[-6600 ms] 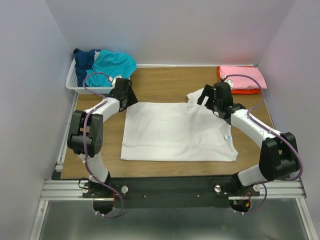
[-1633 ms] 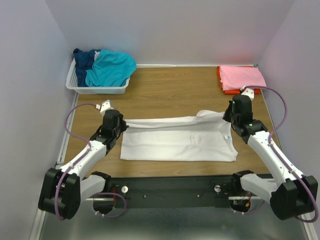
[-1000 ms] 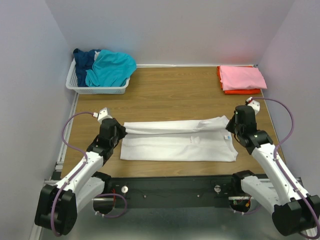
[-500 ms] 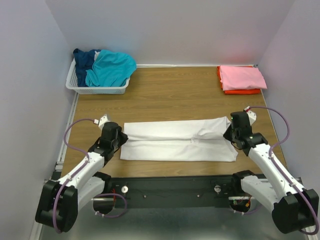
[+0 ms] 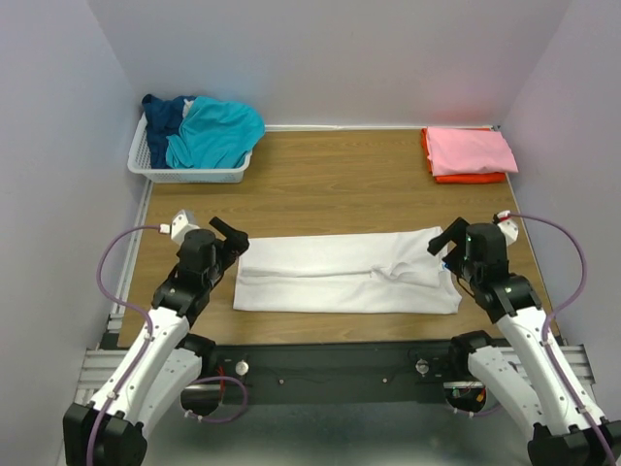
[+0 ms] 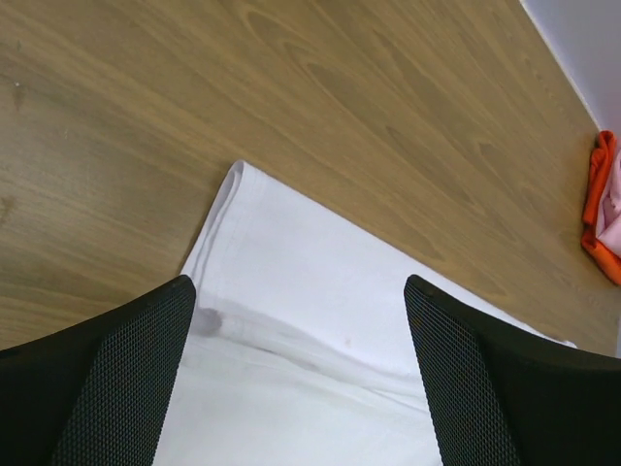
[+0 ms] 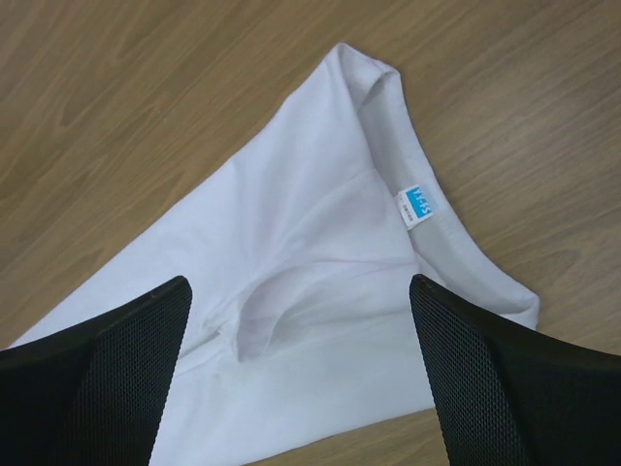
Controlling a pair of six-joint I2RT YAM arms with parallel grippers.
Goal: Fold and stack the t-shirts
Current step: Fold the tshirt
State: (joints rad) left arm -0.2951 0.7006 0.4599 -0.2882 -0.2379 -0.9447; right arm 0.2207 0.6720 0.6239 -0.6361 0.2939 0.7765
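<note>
The white t-shirt [image 5: 344, 273] lies on the table as a long band, its far edge folded over to about the middle. Its blue neck label [image 7: 418, 204] shows at the right end. My left gripper [image 5: 231, 238] is open and empty just above the shirt's left end [image 6: 291, 291]. My right gripper [image 5: 445, 243] is open and empty above the right end [image 7: 310, 282]. A folded pink shirt [image 5: 470, 149] lies on a folded orange one [image 5: 466, 178] at the far right. Teal [image 5: 221, 128] and navy [image 5: 163, 114] shirts lie crumpled in the basket.
A white slatted basket [image 5: 184, 173] stands at the far left corner. The wooden table [image 5: 330, 184] runs between walls on the left, back and right. A metal rail [image 5: 330, 367] with the arm bases lies along the near edge.
Both grippers carried the shirt's far edge toward the near edge, folding it over to about the middle. In the last half second they let go, opened and lifted slightly back.
</note>
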